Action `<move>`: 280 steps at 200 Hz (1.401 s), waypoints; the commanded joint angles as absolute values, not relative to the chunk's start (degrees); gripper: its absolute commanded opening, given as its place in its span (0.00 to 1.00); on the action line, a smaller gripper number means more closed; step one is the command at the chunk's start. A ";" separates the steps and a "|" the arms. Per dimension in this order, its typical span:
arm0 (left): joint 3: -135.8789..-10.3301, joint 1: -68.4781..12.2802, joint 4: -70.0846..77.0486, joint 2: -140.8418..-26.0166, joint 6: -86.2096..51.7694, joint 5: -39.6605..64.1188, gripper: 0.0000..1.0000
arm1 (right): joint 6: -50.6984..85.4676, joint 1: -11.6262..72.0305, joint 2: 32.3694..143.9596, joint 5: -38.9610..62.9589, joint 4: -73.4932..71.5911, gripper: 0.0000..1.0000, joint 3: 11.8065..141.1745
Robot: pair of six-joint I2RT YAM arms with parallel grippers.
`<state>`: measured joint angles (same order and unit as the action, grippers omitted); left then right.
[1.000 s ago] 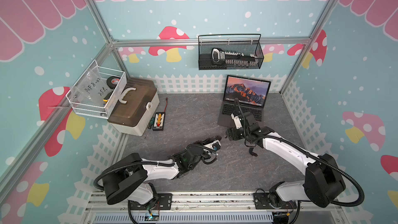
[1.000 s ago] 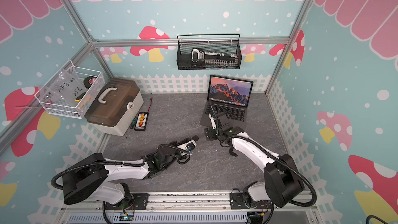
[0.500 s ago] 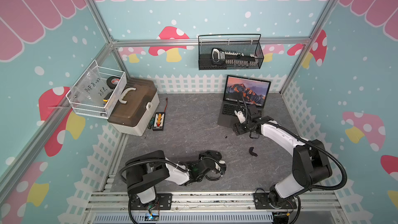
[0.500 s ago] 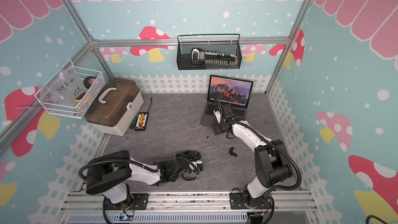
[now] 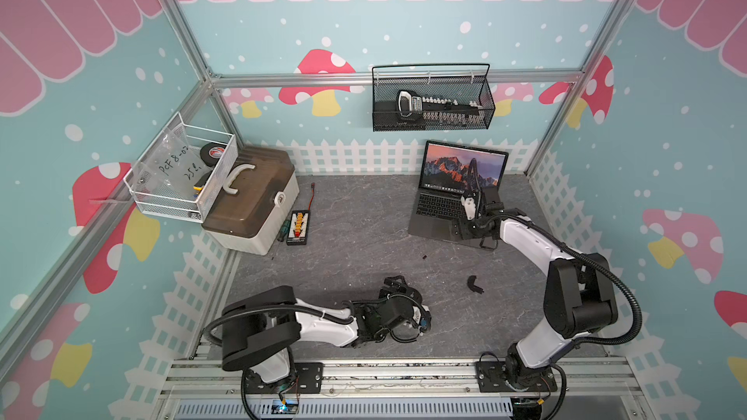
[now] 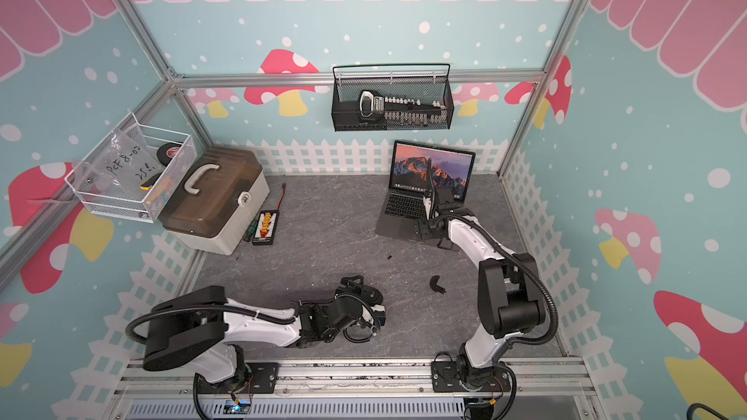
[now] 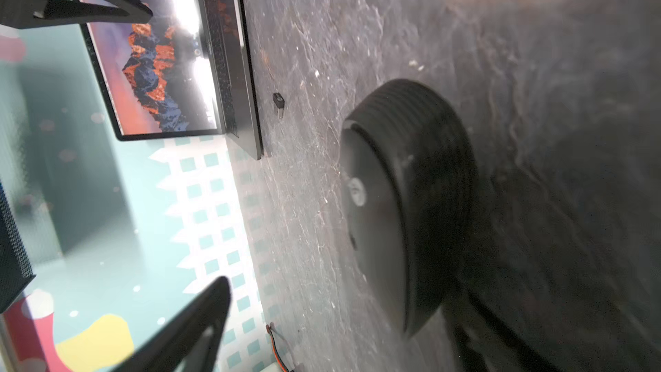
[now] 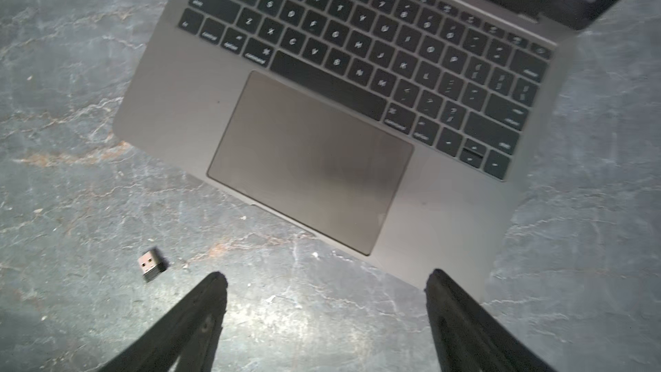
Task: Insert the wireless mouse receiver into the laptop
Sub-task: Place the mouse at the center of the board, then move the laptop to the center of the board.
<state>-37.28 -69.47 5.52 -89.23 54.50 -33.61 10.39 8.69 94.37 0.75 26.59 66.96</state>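
The receiver (image 8: 152,265) lay flat on the mat (image 8: 71,137), outside the right gripper (image 8: 326,277) gap, just beyond one finger, plug end turned away, short of the laptop (image 8: 314,159). Right jaws stood wide, empty; judged nearer. Left gripper (image 7: 186,148) was spread, empty, beside the mouse (image 7: 404,202).

Handwriting in black marker on a clear bag (image 5: 174,161) in the wire basket (image 5: 165,207), well apart from the left jaws and the right jaws, reads "PCF 8-02". A second line beneath starts "25"; the rest is unclear.

On the laptop (image 8: 171,112), just ahead of the right jaws, the black keys (image 8: 357,44) carry white legends. These include the letters Z, X, C, V, B, N and M, and "control", "option" and "command" in the row nearest the jaws. "caps lock" sits further off.

The pale round mark on the mouse (image 7: 411,173), beside the left jaws, is too blurred to read.
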 commanded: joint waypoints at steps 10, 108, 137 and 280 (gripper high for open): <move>-46.54 -69.02 -32.78 -84.51 38.57 -22.74 0.99 | 16.67 2.83 91.38 0.78 22.65 0.93 62.93; -94.26 -42.54 -30.27 -111.00 -21.43 0.97 0.98 | 25.20 -13.96 101.21 19.82 14.59 0.94 63.05; -103.50 -39.14 -25.93 -121.56 -32.49 -0.09 0.91 | 24.19 -14.33 106.87 22.70 14.71 0.89 67.86; -130.99 -33.64 -36.67 -150.46 -38.05 13.27 0.70 | 20.74 -10.93 116.80 25.97 20.00 0.53 72.71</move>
